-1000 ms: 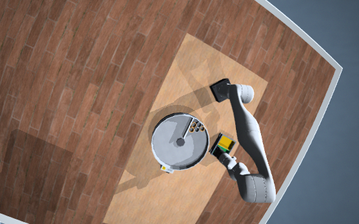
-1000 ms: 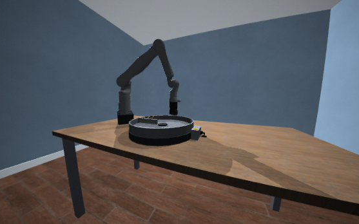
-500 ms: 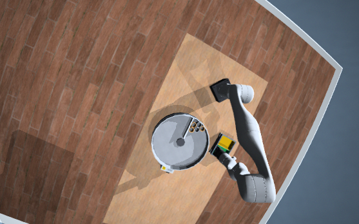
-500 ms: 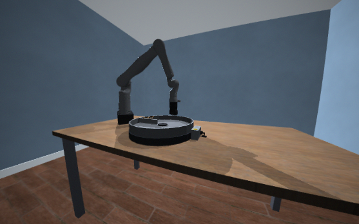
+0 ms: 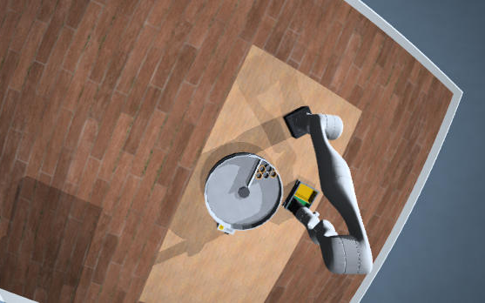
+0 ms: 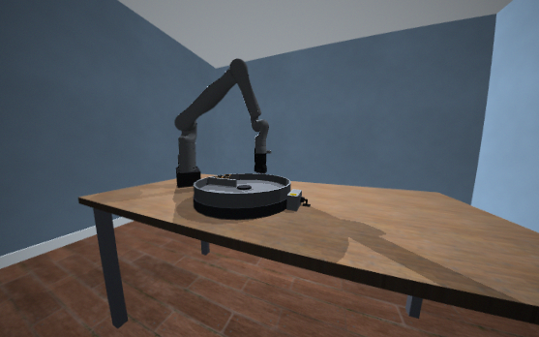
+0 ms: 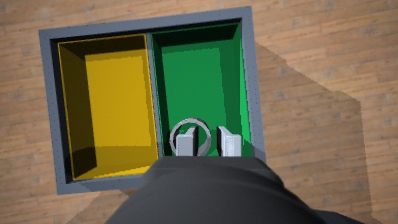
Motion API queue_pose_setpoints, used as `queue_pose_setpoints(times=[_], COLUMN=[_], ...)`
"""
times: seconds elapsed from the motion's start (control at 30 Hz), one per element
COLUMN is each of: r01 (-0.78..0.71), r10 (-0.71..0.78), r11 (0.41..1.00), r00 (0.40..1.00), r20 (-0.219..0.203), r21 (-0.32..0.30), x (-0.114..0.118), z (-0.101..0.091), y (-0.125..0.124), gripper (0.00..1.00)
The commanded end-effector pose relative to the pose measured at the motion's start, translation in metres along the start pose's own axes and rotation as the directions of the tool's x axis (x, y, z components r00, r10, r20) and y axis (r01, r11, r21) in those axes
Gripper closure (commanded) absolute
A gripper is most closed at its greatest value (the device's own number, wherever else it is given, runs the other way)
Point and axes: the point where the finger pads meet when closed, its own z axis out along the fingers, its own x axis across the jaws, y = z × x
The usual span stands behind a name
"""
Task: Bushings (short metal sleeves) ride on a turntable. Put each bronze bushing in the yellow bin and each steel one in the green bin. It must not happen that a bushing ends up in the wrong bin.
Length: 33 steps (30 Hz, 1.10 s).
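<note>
Steel-grey ring of a bushing point(image 7: 191, 120) is resting low in the green bin point(image 5: 302, 202) point(image 7: 192, 80) of the divided tray point(image 7: 254, 75); my gripper point(image 5: 296, 206) point(image 6: 260, 170) point(image 7: 207, 137) is hovering over it, fingers standing partly spread, pinching nothing; the yellow bin point(image 5: 306, 192) point(image 7: 117, 100) is sitting across the tray's partition; beside the tray, the turntable point(image 5: 230, 209) point(image 6: 241, 199) is carrying clustered bronze and steel bushings point(image 5: 262, 166), its raised rim standing between them and the tray.
</note>
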Motion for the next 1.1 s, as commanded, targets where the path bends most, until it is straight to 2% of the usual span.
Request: queue_pose_setpoints(times=[0.0, 1.07], r01=[0.0, 0.0], r10=[0.0, 0.0], r11=[1.0, 1.0], r00=[1.0, 1.0], r20=[-0.001, -0.001], r21=[0.001, 0.001], x=[0.0, -0.0023], z=[-0.0017, -0.0114], y=[-0.0006, -0.0012], gripper=[0.53, 0.53])
